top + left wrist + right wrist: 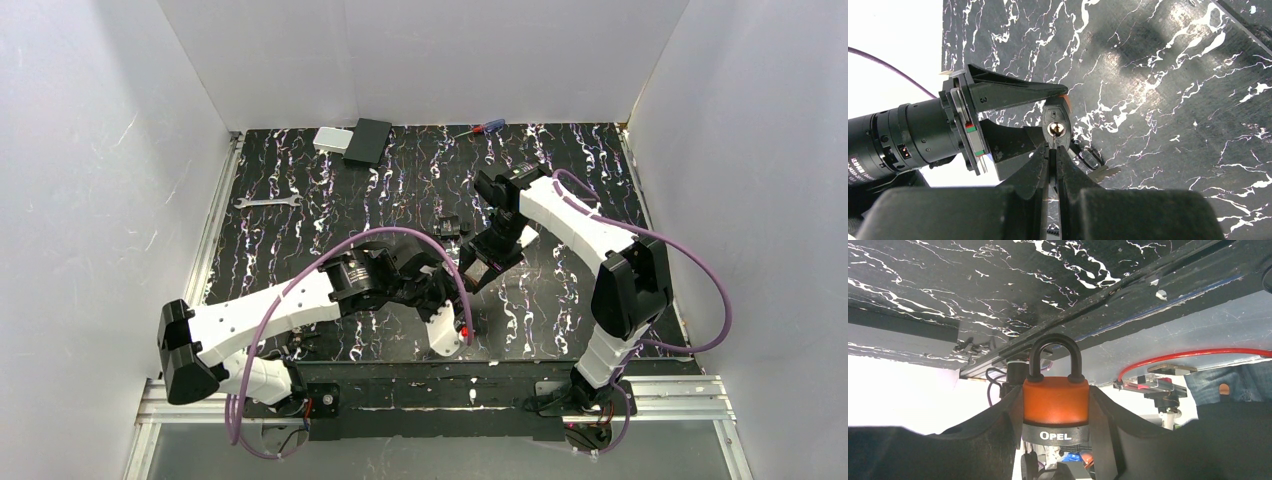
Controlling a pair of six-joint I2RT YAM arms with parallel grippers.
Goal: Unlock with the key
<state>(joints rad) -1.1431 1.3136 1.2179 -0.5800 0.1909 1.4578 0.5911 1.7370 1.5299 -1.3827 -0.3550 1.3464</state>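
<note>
An orange padlock [1055, 405] with a grey "OPEL" band and a black shackle [1054, 347], seated in the body, is held above the table, with my right gripper [1055, 396] shut on its sides. In the left wrist view its underside [1058, 114] faces me, keyhole [1055, 129] in the middle. My left gripper [1053, 150] is shut on the dark head of the key [1053, 141]. The silvery blade points up into the keyhole; how deep it sits is hidden. From above, the left gripper [452, 288] and the right gripper [480, 268] meet mid-table.
A second key on a ring [1100, 170] shows just right of my left fingers. A silver wrench [268, 202] lies at the left, a black box [368, 141] and a grey box [332, 139] at the back, a screwdriver [478, 128] at the back centre.
</note>
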